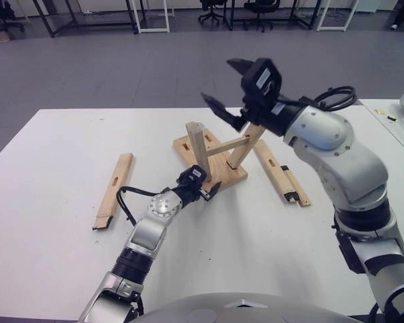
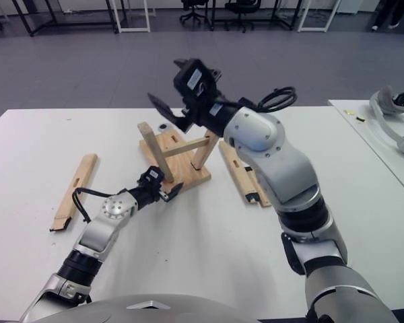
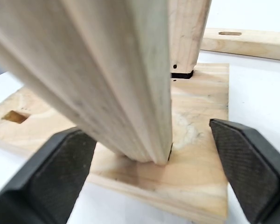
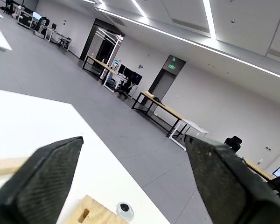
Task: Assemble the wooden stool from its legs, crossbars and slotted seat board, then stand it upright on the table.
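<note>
L gripper [image 1: 203,183] sits low on the table [image 1: 54,148], fingers apart and straddling the foot of the near leg [image 3: 107,70]. The pads stand clear on both sides, nothing clamped yet. Well off to its left lies a loose slotted strip [image 1: 113,190], flat. The near leg stands in the seat board [image 3: 196,154], which lies flat mid-table, slots up. A crossbar [image 1: 227,143] runs from this leg to the far leg [image 1: 245,147], which leans rather than standing square. Just right of the board lie two more pieces [image 1: 277,169], side by side. R gripper [image 1: 229,86] hangs above the far leg's top, jaws wide, holding nothing. Step in hand looks like seating/steadying the near leg. To do it well, close the L fingers low, next to the joint, so the leg can't lever out of its slot. Grip square to the faces and push straight down, no twist. The board isn't pinned, so it prob slides if pushed sideways. R side should catch the leaning leg near its top and bring it plumb gently, w/o dragging the crossbar out of its holes.
</note>
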Available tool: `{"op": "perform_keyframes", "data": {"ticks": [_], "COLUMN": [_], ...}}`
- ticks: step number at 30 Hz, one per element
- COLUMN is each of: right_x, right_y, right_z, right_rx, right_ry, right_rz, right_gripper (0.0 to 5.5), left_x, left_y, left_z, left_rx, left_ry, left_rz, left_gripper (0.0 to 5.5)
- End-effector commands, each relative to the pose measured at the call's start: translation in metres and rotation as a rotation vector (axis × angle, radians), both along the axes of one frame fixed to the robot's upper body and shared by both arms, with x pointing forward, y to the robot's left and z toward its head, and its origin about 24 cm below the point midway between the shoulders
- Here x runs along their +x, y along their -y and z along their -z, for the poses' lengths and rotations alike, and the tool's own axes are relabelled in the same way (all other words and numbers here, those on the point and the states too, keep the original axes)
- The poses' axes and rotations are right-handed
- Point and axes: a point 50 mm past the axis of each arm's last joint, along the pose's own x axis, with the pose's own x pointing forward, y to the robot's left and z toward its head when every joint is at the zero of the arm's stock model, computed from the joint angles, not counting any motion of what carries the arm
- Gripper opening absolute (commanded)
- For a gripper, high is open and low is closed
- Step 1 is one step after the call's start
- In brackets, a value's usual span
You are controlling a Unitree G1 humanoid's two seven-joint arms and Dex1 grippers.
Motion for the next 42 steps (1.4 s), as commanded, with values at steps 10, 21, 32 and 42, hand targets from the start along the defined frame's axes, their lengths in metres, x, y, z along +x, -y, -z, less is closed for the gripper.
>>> {"op": "perform_keyframes", "data": {"ticks": [10,21,32,42], "right_x": [0.018,0.029,0.084,0.069], "right_y": [0.013,0.013,0.159,0.097], "right_z": [0.112,0.057,0.018,0.077], "right_rx": [-0.331,-0.103,0.249,0.236], "right_ry": [-0.288,-0.216,-0.262,-0.452], "right_rz": [0.055,0.057,0.642,0.407], "right_gripper": [4.01,4.01,4.01,4.01], "left_x": [-0.001,-0.003,-0.004,-0.031], "left_y": [-0.002,-0.006,-0.012,-0.076], "left_z": [0.001,0.004,0.005,0.019], "left_rx": [0.034,0.034,0.033,0.353], "left_ry": [-0.012,-0.024,-0.03,-0.124], "left_rz": [0.023,0.006,-0.011,0.404], "left_gripper": [4.3,4.3,4.3,4.3]}}
